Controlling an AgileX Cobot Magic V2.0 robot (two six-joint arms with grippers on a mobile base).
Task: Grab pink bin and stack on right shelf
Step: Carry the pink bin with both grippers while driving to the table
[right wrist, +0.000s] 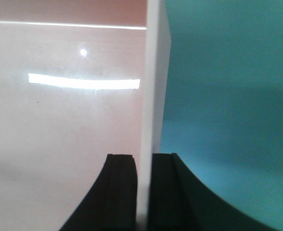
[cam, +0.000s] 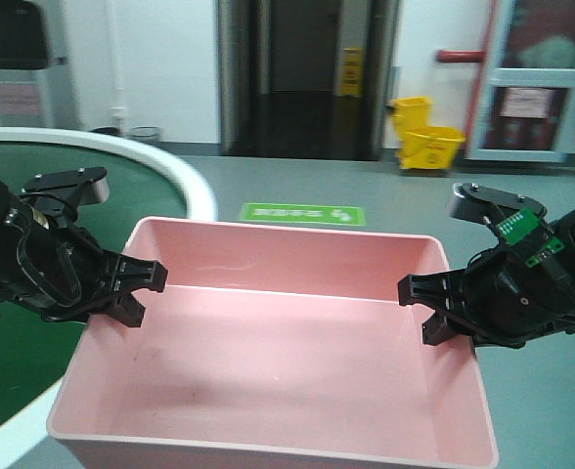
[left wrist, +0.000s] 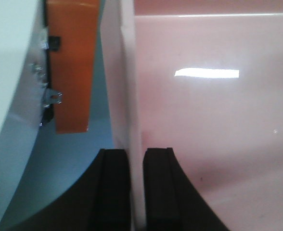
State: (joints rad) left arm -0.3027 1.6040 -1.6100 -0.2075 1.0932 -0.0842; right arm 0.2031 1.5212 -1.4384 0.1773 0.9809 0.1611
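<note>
The pink bin (cam: 268, 391) is carried level; the right shelf is not in view; the left hand (cam: 136, 293) clamps its left wall, the right hand (cam: 420, 308) its right wall; risk: narrow pinches on smooth plastic; unequal arm travel could twist it and free a wall.

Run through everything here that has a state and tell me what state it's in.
pink bin: upright, empty, held at both side walls.
left gripper: shut on the pink bin's left wall.
right gripper: shut on the pink bin's right wall.
yellow mop bucket: upright on the floor, far back.
</note>
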